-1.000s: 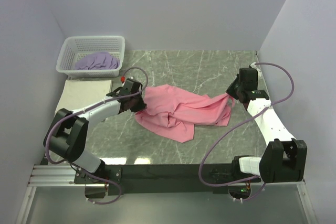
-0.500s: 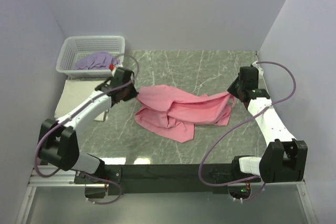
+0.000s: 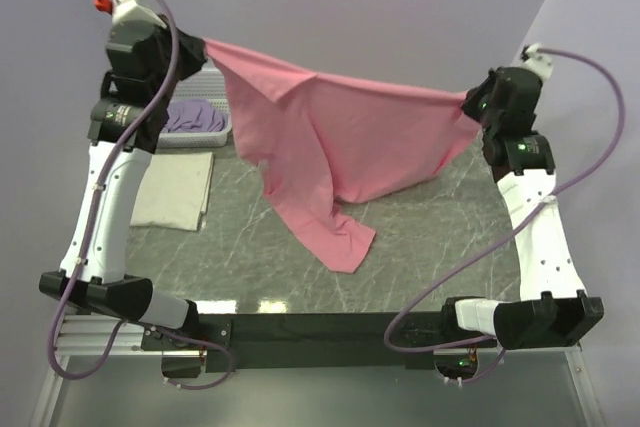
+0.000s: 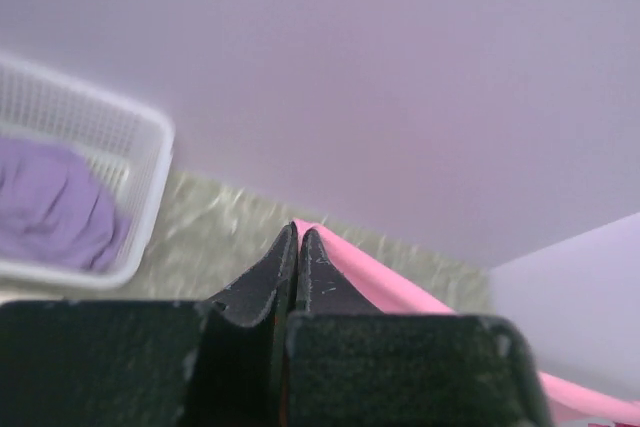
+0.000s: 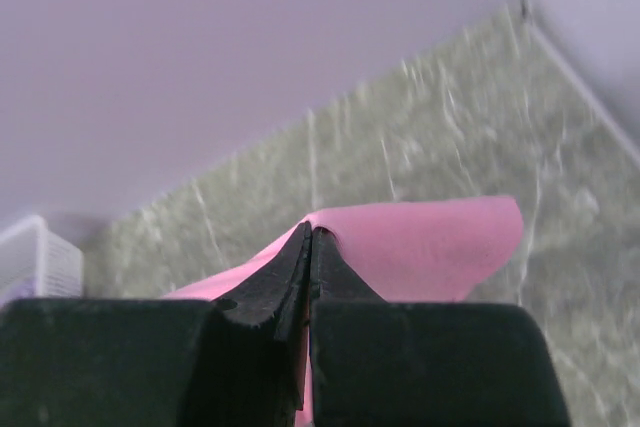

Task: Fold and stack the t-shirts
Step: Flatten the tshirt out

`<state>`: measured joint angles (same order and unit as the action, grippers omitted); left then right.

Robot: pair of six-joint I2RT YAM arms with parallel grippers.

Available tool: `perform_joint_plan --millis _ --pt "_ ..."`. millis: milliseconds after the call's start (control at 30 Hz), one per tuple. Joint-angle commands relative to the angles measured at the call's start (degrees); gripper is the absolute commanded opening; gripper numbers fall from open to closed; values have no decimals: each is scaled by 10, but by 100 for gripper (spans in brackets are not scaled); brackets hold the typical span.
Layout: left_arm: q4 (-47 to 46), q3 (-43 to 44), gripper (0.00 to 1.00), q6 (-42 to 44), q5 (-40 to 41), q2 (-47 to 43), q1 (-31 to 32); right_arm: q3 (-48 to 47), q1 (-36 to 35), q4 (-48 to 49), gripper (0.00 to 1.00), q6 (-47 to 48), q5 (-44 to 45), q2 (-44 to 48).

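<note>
The pink t-shirt (image 3: 330,142) hangs stretched in the air between both arms, its lower end trailing on the table near the front middle. My left gripper (image 3: 205,47) is raised high at the back left, shut on one corner of the pink t-shirt (image 4: 370,277). At the right, my right gripper (image 3: 468,102) is shut on the other corner of the pink t-shirt (image 5: 430,247). A cream t-shirt (image 3: 175,189) lies folded flat at the table's left. The lavender t-shirt (image 3: 195,117) sits crumpled in the basket.
The white lattice basket (image 3: 200,135) stands at the back left, partly behind the left arm, and its corner (image 4: 140,187) shows in the left wrist view. Walls close in the marbled table (image 3: 420,237) on three sides.
Both arms rose sharply, lifting the pink t-shirt off the table and spreading it taut. The left gripper closed on the shirt's corner before the lift.
</note>
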<state>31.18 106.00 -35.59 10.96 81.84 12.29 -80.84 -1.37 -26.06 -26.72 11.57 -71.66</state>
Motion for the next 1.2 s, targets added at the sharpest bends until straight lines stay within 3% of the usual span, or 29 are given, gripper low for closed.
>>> perform_joint_plan --millis 0,200,333,633,800,933,1167 --pt "-22 68 1 45 -8 -11 -16 -77 3 7 0 52 42 21" --pt "-122 15 1 83 -36 -132 -16 -70 3 50 0 115 15 127" --pt "-138 -27 1 105 -28 -235 -16 -28 3 75 0 141 1 216" --pt "-64 87 1 157 -14 -307 -16 -14 2 82 0 224 -33 369" --pt "-35 130 1 172 -28 -285 -16 -48 3 48 0 251 -73 369" --pt "-49 84 1 172 -50 -236 -16 -40 4 20 0 247 -128 322" --pt "-106 -15 1 188 -81 -55 -16 100 3 73 0 203 -146 232"
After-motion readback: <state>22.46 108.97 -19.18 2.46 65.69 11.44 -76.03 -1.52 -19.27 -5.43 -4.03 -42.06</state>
